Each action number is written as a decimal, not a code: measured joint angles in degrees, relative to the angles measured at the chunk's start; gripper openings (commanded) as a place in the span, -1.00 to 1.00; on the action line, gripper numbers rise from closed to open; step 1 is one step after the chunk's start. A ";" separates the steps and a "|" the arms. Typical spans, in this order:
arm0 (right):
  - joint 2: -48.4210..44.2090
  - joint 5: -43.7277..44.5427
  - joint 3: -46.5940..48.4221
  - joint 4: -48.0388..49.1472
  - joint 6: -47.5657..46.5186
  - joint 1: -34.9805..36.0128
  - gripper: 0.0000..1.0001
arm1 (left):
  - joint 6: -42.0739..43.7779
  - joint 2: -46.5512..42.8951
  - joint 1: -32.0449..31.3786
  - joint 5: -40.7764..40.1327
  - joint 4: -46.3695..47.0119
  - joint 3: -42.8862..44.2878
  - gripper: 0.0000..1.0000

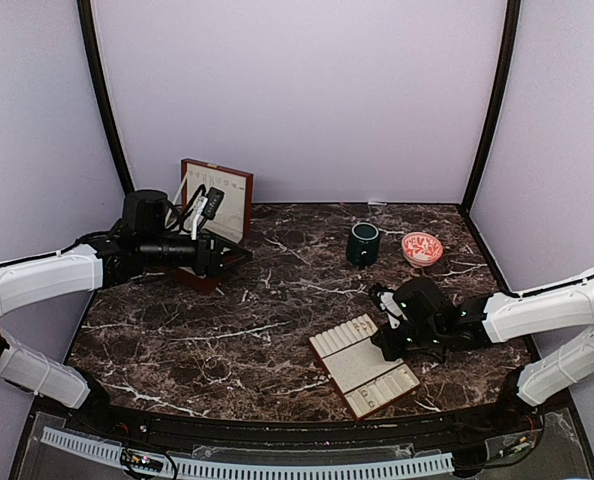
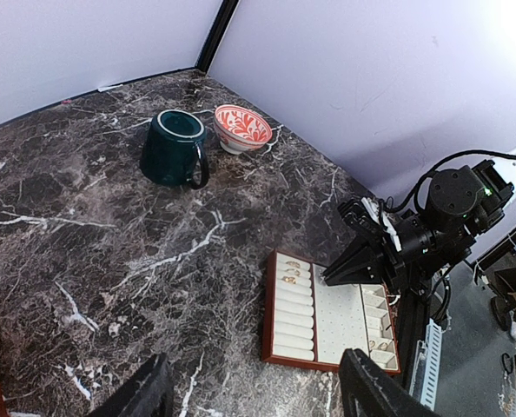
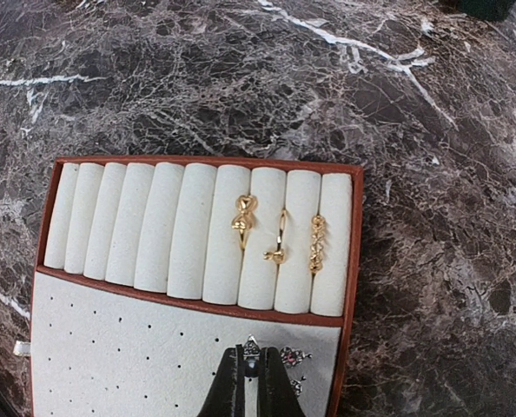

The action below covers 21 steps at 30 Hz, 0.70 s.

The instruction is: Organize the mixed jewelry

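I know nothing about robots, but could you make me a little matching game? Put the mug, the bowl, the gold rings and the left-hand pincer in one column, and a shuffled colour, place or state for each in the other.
Column one:
1. mug
2. bowl
3. gold rings
4. left pincer

Column two:
A. open, near the wooden box
B. red and white pattern
C. dark green
D. set in the cream rolls of the jewelry tray

Pairs: 1-C, 2-B, 3-D, 4-A.
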 measured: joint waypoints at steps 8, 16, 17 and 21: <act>-0.55 0.26 -0.17 -0.83 0.33 -0.02 -1.00 | -0.02 0.00 0.00 0.04 0.02 0.00 0.36; -0.63 0.39 -0.50 -0.35 0.68 -0.02 -1.00 | -0.04 0.00 0.00 0.04 0.00 0.00 0.36; -0.63 0.39 -0.50 -0.33 0.68 -0.02 -1.00 | -0.04 0.00 0.00 0.04 0.02 0.00 0.36; -0.20 0.37 -0.50 0.00 0.68 -0.02 -1.00 | -0.02 0.00 0.00 0.04 0.02 0.00 0.36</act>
